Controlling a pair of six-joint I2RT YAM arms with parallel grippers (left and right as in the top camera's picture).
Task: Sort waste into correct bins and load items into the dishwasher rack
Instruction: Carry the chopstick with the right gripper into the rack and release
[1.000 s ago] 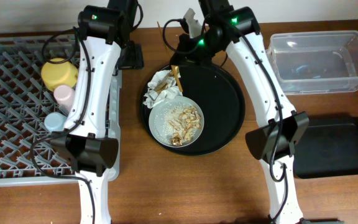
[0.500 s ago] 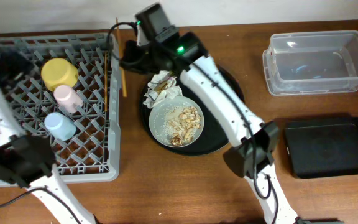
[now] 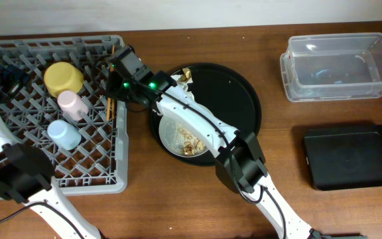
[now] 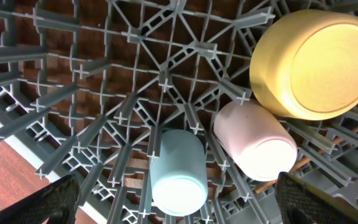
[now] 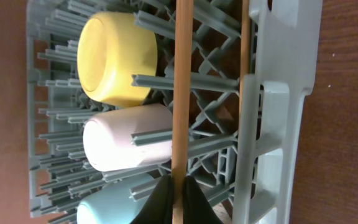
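My right gripper (image 5: 178,193) is shut on one brown chopstick (image 5: 181,93) and holds it over the right side of the grey dishwasher rack (image 3: 121,166); it also shows in the overhead view (image 3: 114,93). The second chopstick (image 5: 245,62) lies along the rack's wall. The yellow bowl (image 3: 63,78), pink cup (image 3: 71,104) and light-blue cup (image 3: 63,135) sit in the rack. My left gripper (image 4: 191,202) is open and empty above the blue cup (image 4: 178,174). The plate (image 3: 171,133) with food bits (image 3: 192,143) and the napkin (image 3: 186,74) are partly hidden by my right arm.
The plate sits on a large round black tray (image 3: 244,113) in the middle. The clear tub (image 3: 337,66) stands at the back right. The black container (image 3: 353,156) lies in front of it. Bare wooden table (image 3: 178,206) lies along the front.
My right arm has swung left and carried the chopstick from beside the rack to over its right side. My left arm has pulled back to the rack's far left.
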